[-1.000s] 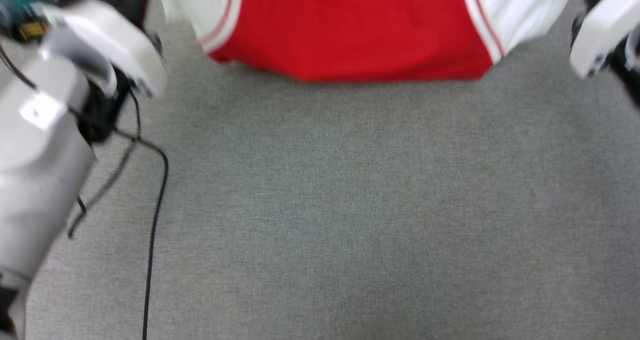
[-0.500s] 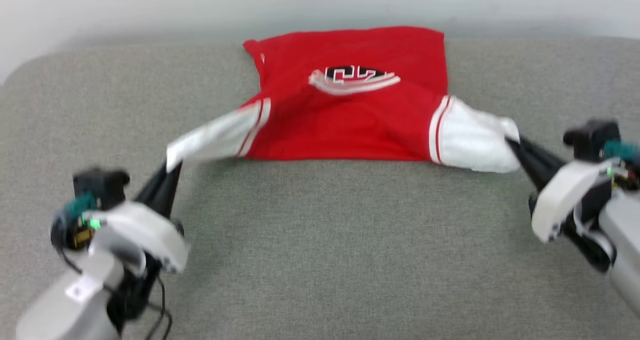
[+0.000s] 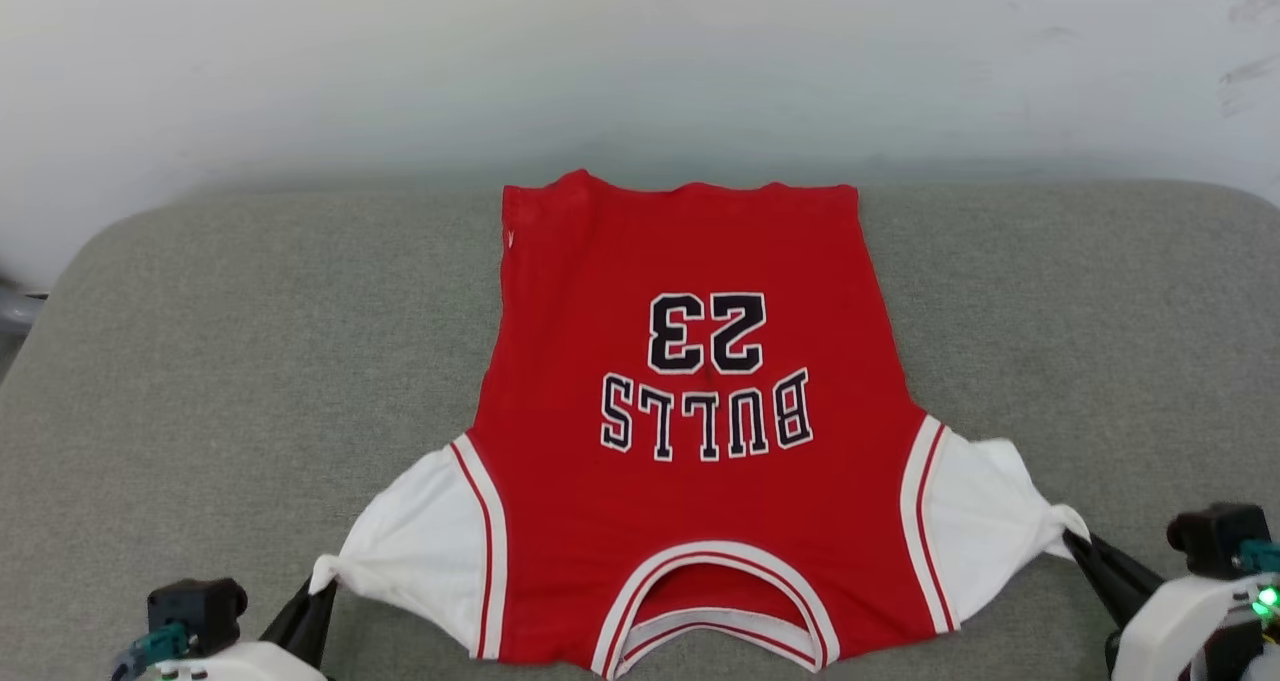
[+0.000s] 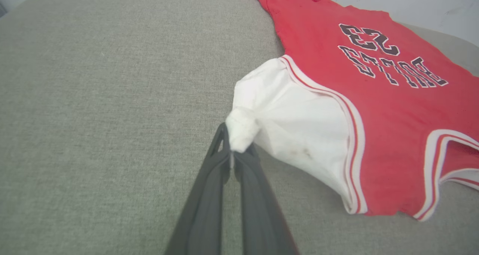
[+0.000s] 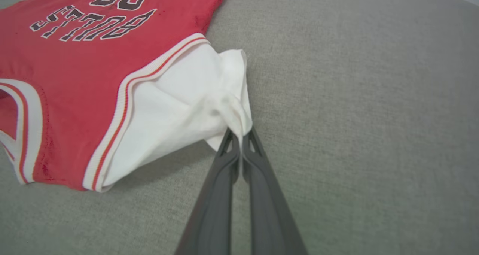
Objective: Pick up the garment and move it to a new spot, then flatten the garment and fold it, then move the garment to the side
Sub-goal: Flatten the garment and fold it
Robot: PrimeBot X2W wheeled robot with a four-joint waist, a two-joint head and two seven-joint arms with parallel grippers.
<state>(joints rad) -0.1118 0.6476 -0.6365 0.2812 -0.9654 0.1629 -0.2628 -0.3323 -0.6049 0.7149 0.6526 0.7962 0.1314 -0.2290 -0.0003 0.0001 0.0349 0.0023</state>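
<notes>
Even, soft light; sharp frames, faint shadows.

The left claw (image 4: 232,155) and right claw (image 5: 240,142) each had two long, dark grey fingers (image 5: 220,195) with a triangular cut-out near the tip. Behind each sat a white shell (image 3: 1165,621), a black block (image 3: 1212,539) and teal fittings (image 3: 152,645); a green light (image 3: 1268,597) glowed on the right.
</notes>
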